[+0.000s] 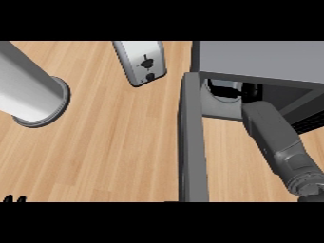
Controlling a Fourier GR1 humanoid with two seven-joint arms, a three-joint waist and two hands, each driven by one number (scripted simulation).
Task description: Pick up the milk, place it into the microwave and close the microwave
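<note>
grey right forearm [280, 142] rises from the lower right corner into the cavity of the grey box-shaped microwave [262, 57], whose flat grey door [192, 142] stands open. the black right hand [250, 94] is inside, mostly hidden; spread or pinching, i cannot tell. a pale shape [217, 92] sits just beside it; whether it is the milk i cannot tell. the black left hand [6, 199] shows only straight, parted fingertips at the lower left edge. 1 white cylinder [17, 85] and 1 silver toaster [142, 61] stand on the light wooden counter [115, 142].
</note>
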